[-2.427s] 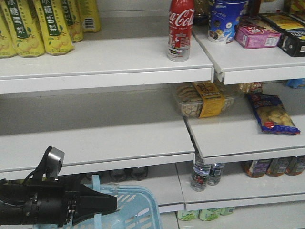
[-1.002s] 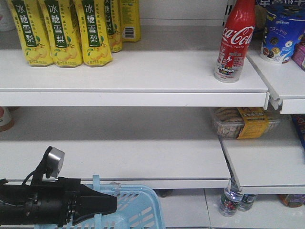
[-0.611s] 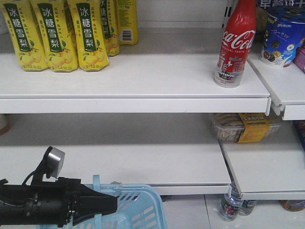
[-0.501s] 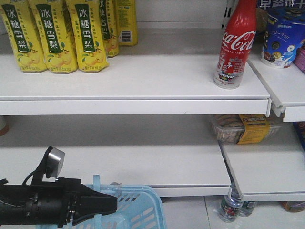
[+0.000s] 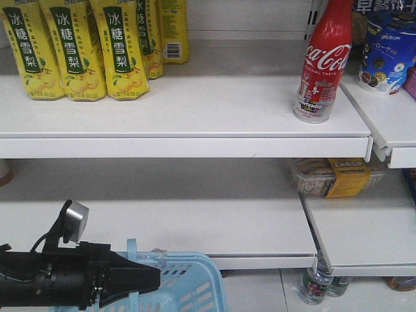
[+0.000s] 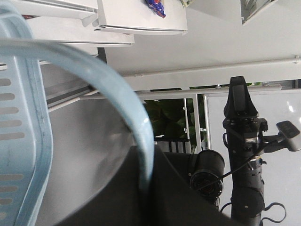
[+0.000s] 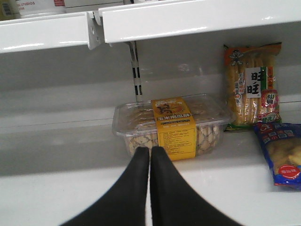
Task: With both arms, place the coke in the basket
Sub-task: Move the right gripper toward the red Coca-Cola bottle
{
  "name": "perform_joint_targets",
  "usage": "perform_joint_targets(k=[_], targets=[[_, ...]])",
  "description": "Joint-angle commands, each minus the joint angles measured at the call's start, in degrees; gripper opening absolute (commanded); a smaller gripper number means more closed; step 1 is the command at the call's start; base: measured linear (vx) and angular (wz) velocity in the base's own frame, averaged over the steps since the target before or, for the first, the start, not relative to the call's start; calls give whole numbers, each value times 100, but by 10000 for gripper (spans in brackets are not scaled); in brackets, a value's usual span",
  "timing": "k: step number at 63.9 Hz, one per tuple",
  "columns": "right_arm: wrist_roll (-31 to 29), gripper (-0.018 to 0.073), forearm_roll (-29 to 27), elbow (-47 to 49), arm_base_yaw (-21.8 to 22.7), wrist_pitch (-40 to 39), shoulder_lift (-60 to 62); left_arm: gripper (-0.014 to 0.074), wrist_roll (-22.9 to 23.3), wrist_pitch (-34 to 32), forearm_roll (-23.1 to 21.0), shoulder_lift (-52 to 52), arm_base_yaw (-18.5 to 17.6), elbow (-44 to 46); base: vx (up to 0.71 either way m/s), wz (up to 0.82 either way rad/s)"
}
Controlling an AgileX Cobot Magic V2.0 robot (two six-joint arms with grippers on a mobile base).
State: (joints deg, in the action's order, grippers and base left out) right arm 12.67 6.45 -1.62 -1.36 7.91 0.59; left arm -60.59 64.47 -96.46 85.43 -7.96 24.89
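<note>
Red coke (image 5: 323, 62), cap cropped at upper right; blurred left hand (image 6: 143, 193) is gripping the basket (image 6: 33, 117) handle; right hand (image 7: 150, 157) is pinching together, empty.

Yellow pear-drink packs (image 5: 71, 52) upper left on the top white shelf (image 5: 195, 110). Blue printed tub (image 5: 389, 52) upper right on the neighbouring shelf board. Clear plastic biscuit box with a yellow label (image 5: 335, 177) mid right, at the back of the lower shelf (image 5: 195, 221). Small bottles (image 5: 318, 283) bottom right, under it. Right wrist view: orange snack bag (image 7: 251, 87) upright, just right of the box; blue snack bag (image 7: 282, 153) lying flat at the right edge.
</note>
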Motion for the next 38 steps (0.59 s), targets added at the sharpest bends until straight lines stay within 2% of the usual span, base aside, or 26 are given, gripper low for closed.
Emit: perform_joint_targets(k=[1,38], targets=[[-33,-5,43,-62,11,-430,104,-6,-21,494,-551,-195,-18,72,0,1],[-47,-5,70,-62,10,-457,104,-6,-21,494,-551,-195,-18,72,0,0]])
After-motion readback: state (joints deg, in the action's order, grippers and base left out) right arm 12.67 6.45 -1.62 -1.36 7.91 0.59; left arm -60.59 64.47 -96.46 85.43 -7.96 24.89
